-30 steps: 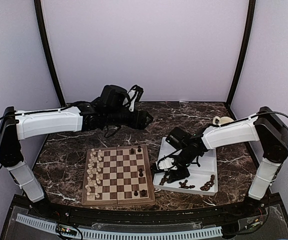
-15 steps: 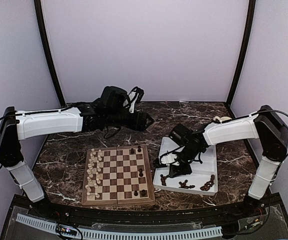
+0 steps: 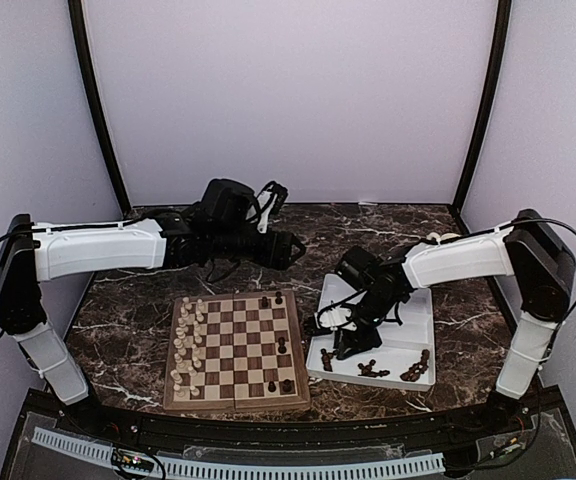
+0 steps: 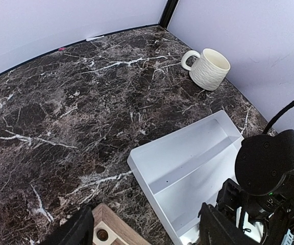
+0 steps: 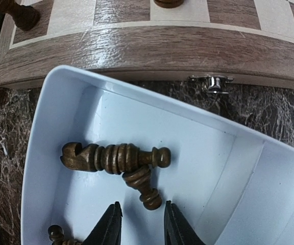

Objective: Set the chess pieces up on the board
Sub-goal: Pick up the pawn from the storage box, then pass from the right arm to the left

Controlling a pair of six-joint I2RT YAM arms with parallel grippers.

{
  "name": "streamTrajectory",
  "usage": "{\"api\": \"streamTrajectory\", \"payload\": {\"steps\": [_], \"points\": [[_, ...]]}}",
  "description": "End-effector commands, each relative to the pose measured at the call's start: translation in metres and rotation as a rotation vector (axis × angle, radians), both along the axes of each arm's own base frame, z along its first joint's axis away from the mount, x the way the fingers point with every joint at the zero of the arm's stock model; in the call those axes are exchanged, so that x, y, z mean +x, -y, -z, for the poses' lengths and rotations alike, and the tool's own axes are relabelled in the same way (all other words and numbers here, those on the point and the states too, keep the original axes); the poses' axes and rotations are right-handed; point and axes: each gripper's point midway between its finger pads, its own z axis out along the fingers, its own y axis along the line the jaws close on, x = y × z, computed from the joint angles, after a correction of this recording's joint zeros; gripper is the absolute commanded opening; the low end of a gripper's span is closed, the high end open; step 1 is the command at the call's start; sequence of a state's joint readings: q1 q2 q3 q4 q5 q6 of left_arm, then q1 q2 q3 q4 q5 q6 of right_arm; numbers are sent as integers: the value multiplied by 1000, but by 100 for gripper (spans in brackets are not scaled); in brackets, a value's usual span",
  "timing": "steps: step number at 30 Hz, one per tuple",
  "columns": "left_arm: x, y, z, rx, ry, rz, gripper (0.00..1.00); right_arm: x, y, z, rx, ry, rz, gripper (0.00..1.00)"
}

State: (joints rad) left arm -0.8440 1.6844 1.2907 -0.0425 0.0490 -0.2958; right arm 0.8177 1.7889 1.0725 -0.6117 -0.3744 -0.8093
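Note:
The chessboard lies at the front centre, with cream pieces along its left side and a few dark pieces on its right side. My right gripper hangs over the near left end of the white tray. In the right wrist view it is open, and its tips straddle the head end of a small dark piece. That piece lies against a longer dark piece. My left gripper is open and empty, held above the table behind the board.
More dark pieces lie in the tray's near right part. A cream mug stands at the back right. The board's frame and clasp lie just beyond the tray wall. The left wrist view shows the tray and the board's corner.
My right gripper has shifted slightly within the tray's left end. My left gripper has dipped a little towards the board. No piece has been taken hold of.

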Motion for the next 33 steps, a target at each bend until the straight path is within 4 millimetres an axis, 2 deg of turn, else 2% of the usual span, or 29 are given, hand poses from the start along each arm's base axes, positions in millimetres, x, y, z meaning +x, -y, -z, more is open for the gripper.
{"api": "streamTrajectory", "payload": {"steps": [1, 7, 11, 15, 20, 23, 26, 33], "points": [[-4, -8, -24, -39, 36, -1, 73, 7, -15, 5, -1, 22, -28, 28], [-4, -9, -24, -35, 35, -5, 73, 7, -14, 14, -40, 27, -28, 17], [-5, -10, -23, -31, 34, -4, 73, 5, -1, 5, -53, 43, -15, 11], [-8, -9, -20, -29, 13, 7, 73, 6, 8, -31, 22, 40, 22, 10], [-30, -2, -11, -47, -56, 118, 76, 11, 11, -71, 102, 32, 75, 10], [-48, 8, -3, -60, -89, 213, 75, 15, 9, -85, 147, 6, 105, 9], [-62, 17, 4, -69, -70, 278, 74, 16, 8, -90, 167, -18, 124, 9], [-88, 43, 1, -151, -58, 414, 70, 23, 7, -119, 247, -38, 180, 10]]}}
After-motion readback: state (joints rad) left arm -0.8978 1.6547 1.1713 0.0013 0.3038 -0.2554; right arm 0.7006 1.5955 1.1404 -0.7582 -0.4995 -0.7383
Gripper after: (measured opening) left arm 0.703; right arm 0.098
